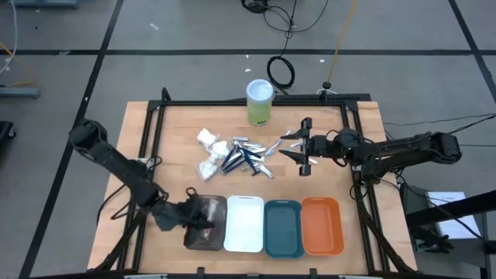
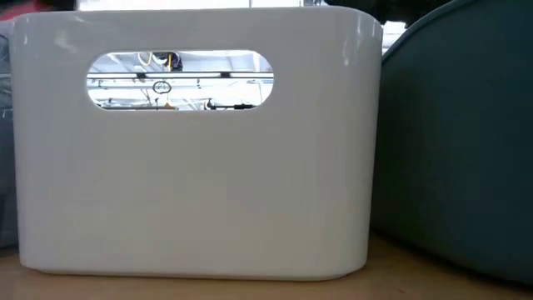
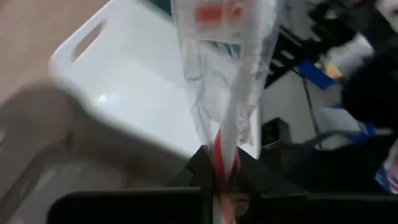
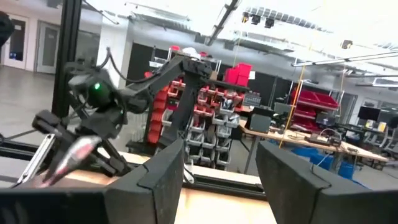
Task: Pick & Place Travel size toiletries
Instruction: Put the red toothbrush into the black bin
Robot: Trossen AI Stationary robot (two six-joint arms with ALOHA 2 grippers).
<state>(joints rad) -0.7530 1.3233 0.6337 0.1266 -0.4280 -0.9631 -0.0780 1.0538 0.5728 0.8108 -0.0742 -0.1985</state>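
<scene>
My left gripper (image 1: 194, 214) hovers over the brown tray (image 1: 211, 232), shut on a thin red-and-white toothbrush in a clear wrapper (image 3: 224, 81). The other toiletries lie in a heap mid-table: white wads (image 1: 209, 139), dark blue razors (image 1: 237, 160) and silver tools (image 1: 260, 147). My right gripper (image 1: 304, 147) is open to the right of the heap, pointing toward it and holding nothing. A silver piece (image 1: 289, 137) lies by its far finger. In the right wrist view the fingers (image 4: 163, 168) stand wide apart. My left gripper pinches the wrapped toothbrush between its two fingers (image 3: 200, 163), on one end of the red-and-white stick (image 3: 219, 148) together with the wrapper around it. The rest sticks out ahead of the fingers along their line, lifted clear above the brown and white trays.
Four trays stand in a row at the near edge: brown, white (image 1: 245, 225), teal (image 1: 284, 228), orange (image 1: 322, 226). The white tray's wall (image 2: 191, 167) and the teal one (image 2: 458, 142) fill the low view. A green-and-white canister (image 1: 260, 101) stands at the far edge. A black frame (image 1: 155, 132) rims the table.
</scene>
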